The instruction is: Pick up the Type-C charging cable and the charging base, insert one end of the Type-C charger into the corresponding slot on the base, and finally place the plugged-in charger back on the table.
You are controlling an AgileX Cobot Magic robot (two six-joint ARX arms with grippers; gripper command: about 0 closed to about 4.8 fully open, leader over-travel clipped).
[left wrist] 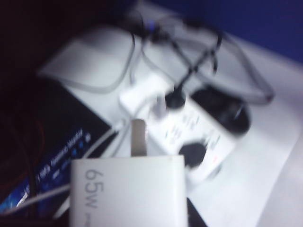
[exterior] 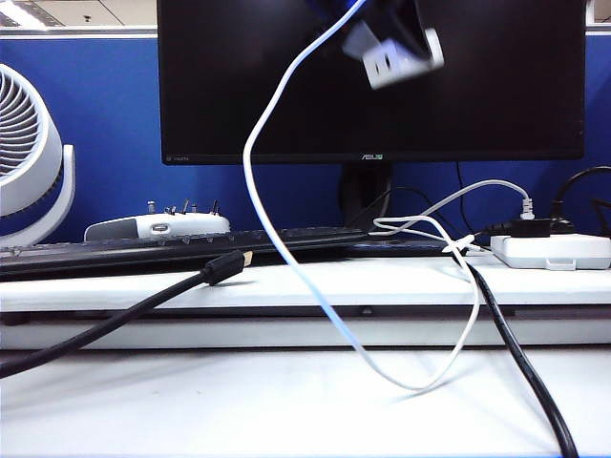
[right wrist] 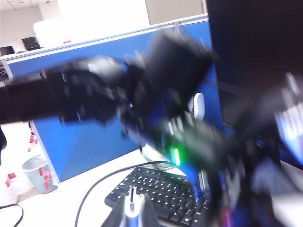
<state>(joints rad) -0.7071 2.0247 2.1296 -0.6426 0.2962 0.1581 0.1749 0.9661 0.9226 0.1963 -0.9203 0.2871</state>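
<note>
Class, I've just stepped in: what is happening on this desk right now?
The left end effector holds the charging base high in the air in front of the monitor. The Type-C charging cable runs from up there down to the table and loops back toward the power strip. The right end effector is shut on a small white plug, seemingly the cable's end, above the keyboard. Whether the cable is plugged into the base cannot be told; the images are blurred.
</note>
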